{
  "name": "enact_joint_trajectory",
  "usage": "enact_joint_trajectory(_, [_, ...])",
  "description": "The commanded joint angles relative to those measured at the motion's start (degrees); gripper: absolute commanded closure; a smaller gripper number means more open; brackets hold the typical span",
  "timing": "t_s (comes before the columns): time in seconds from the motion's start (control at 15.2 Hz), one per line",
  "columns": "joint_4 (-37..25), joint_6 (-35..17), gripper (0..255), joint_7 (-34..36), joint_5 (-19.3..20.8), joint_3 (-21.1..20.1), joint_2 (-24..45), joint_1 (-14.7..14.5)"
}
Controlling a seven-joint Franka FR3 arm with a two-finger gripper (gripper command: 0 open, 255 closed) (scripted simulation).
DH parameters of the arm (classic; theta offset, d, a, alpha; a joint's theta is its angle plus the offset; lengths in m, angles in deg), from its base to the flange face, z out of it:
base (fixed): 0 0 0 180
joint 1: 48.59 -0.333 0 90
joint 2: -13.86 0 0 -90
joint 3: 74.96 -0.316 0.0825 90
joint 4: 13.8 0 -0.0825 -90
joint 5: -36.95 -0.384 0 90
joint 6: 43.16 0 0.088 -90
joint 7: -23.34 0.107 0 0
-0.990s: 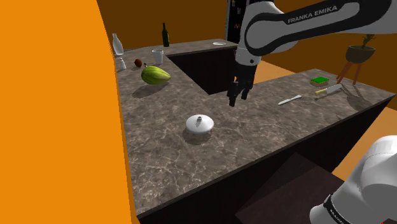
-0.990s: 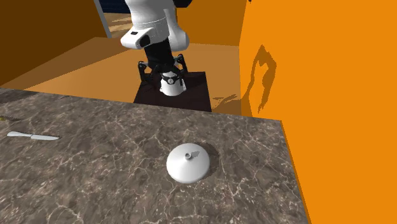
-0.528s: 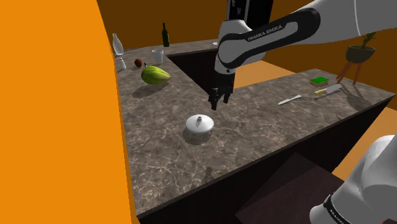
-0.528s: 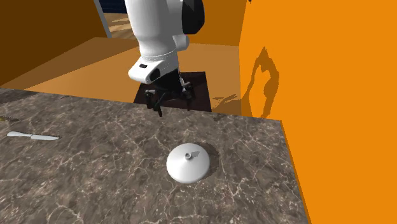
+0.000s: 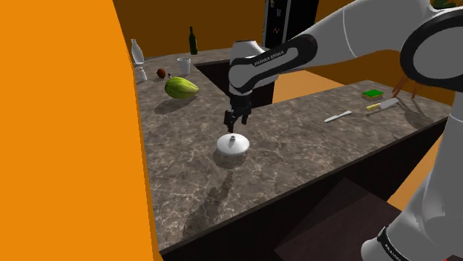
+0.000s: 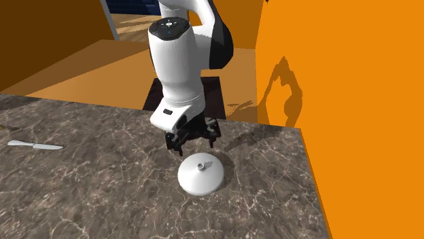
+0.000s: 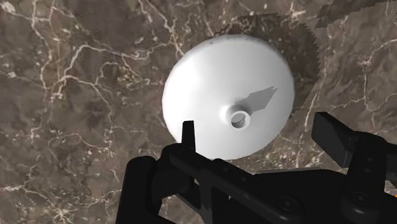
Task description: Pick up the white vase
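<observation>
The white vase point(image 5: 233, 145) is a low dome with a short open neck, standing on the dark marbled counter point(image 5: 297, 156). It also lies near the counter's middle in the second exterior view point(image 6: 201, 174). My black gripper point(image 5: 233, 124) hangs just above it, pointing down, a little to the far side of the neck. The second exterior view has the gripper point(image 6: 193, 144) open, its fingers spread over the vase's back rim. Seen from the wrist, the gripper point(image 7: 259, 137) straddles the neck of the vase point(image 7: 216, 83) without touching it.
A green melon point(image 5: 181, 87), a white cup point(image 5: 183, 65), a dark bottle point(image 5: 193, 41) and a white bottle point(image 5: 136, 52) stand at the counter's far end. A knife point(image 5: 337, 116) lies to the shoulder view's right. An orange wall point(image 5: 74, 133) borders the counter.
The arm has swung toward the shoulder view's left and come down, from beside the counter's cut-out to just above the vase. The vase has not moved.
</observation>
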Motion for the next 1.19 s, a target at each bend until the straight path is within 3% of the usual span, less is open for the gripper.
enact_joint_trajectory(0.0, [-2.72, -0.46, 0, 0.49, 0.35, -0.23, 3.12, -0.48])
enact_joint_trajectory(0.59, [-0.22, -5.45, 0, 0.19, 0.25, -0.24, 5.61, -0.52])
enact_joint_trajectory(0.66, [-0.29, -5.47, 255, 0.28, 0.27, -0.26, 5.69, -0.58])
enact_joint_trajectory(1.12, [-0.3, -5.48, 255, 0.3, 0.27, -0.27, 5.71, -0.6])
